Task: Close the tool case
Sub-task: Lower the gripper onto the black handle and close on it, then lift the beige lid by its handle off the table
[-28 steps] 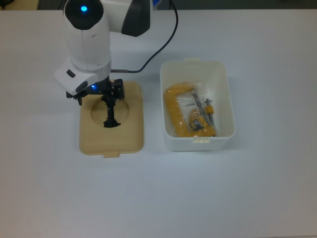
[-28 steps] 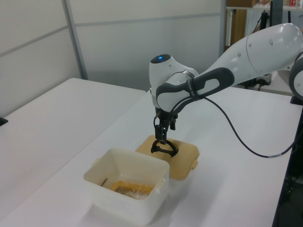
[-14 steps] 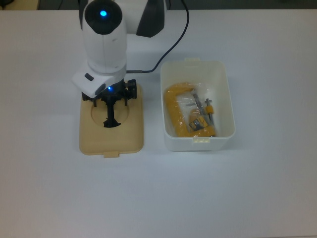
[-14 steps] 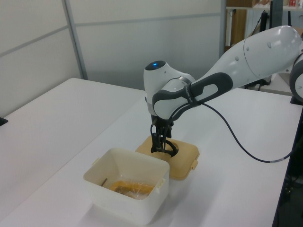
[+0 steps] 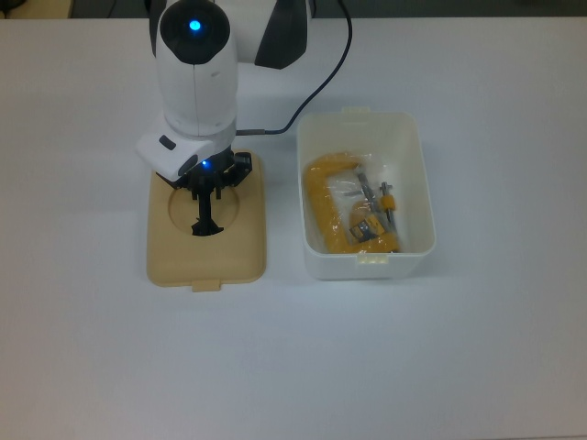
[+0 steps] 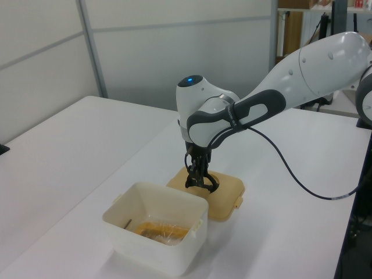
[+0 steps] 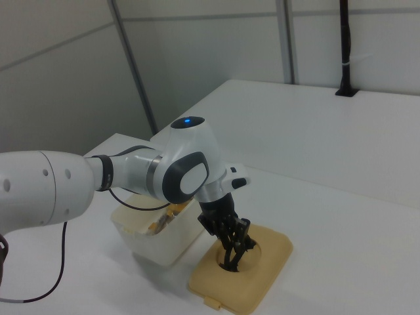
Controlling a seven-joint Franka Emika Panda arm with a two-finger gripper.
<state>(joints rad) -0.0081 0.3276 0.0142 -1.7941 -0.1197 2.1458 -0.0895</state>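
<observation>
The tan lid (image 5: pixel 206 225) lies flat on the white worktop (image 5: pixel 477 348), just beside the open white tub (image 5: pixel 365 194) on the top view's left, not touching it. The tub holds a yellow clamp in a clear bag (image 5: pixel 353 213). The gripper (image 5: pixel 209 197) is down in the lid's round recess, its jaws nearly together around the upright black handle (image 5: pixel 205 223); whether they actually pinch it I cannot tell. The step in hand looks like grasping the lid. Next, the lid would need lifting clear, carrying across over the tub, aligning its end tabs, and pressing down.
</observation>
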